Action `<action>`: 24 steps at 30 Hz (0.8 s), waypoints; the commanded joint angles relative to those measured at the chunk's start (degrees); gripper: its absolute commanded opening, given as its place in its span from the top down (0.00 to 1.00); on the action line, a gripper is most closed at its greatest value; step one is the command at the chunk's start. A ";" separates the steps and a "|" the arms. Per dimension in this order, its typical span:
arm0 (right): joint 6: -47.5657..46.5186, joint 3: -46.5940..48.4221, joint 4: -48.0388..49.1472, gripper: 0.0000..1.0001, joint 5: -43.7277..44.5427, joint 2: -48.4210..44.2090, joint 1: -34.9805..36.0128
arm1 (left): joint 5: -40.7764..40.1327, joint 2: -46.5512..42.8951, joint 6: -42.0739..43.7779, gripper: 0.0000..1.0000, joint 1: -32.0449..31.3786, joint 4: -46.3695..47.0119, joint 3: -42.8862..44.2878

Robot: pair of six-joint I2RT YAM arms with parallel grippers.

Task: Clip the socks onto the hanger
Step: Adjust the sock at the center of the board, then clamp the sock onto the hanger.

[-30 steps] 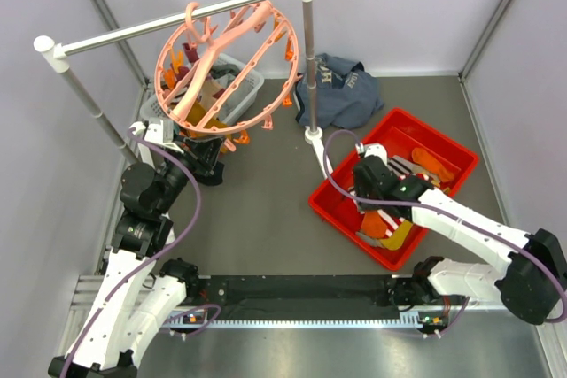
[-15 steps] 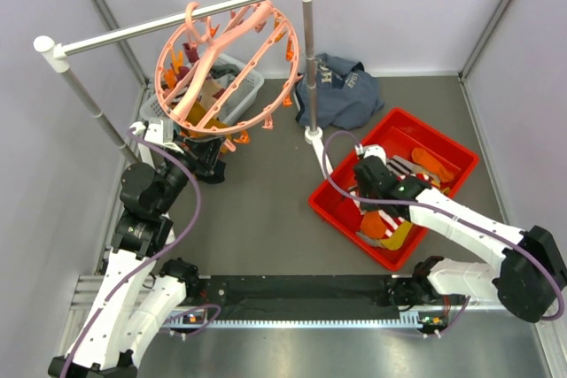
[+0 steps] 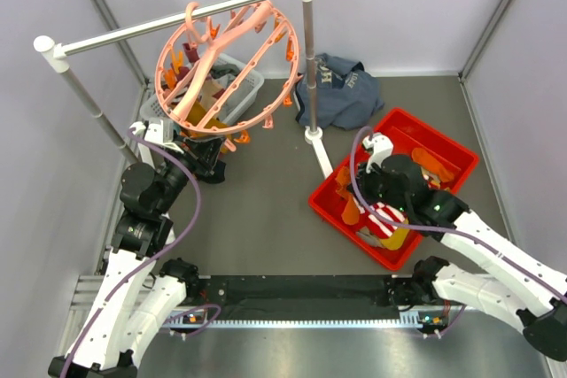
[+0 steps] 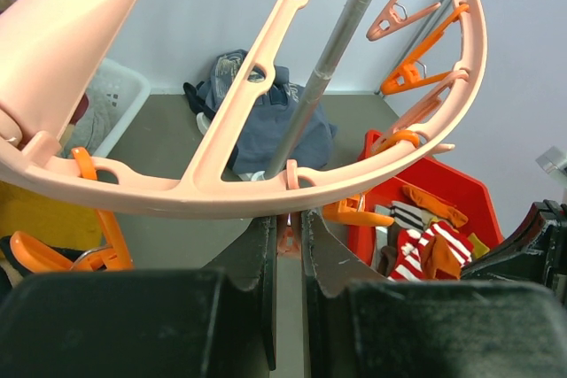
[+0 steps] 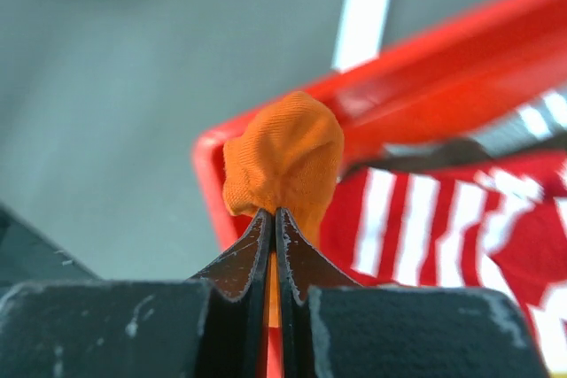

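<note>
The salmon-pink ring hanger [image 3: 226,68] hangs by its hook from the rail, with orange clip pegs around it. My left gripper [image 3: 211,150] sits under its near rim [image 4: 221,185], jaws nearly shut on a small pink peg [image 4: 288,238]. My right gripper [image 3: 356,208] is shut on a plain orange sock [image 5: 283,152] and holds it above the left end of the red bin; the sock also shows in the top view [image 3: 351,210]. Red-and-white striped socks [image 5: 425,219] and other orange ones lie in the bin below.
The red bin [image 3: 447,146] stands at right. The white-and-grey rail stand [image 3: 177,19] has a post [image 3: 310,86] between hanger and bin. A navy garment [image 3: 341,90] lies behind the post. A white basket [image 3: 248,86] with clothes sits under the hanger.
My right gripper has risen out of the red bin with the orange sock and swung a little forward and left. The left arm and the hanger have not moved.
</note>
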 commanded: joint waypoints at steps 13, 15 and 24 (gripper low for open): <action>15.17 3.09 40.27 1.00 -6.84 14.58 10.11 | 3.64 1.32 -3.34 0.95 -0.33 3.80 -0.75; 17.37 3.62 45.26 1.00 -7.11 17.92 10.99 | 3.73 1.41 -3.69 0.94 -0.33 4.15 -0.93; 23.09 8.98 56.18 1.00 -5.01 30.05 14.33 | 4.25 1.41 -4.05 0.94 -0.33 4.94 -1.45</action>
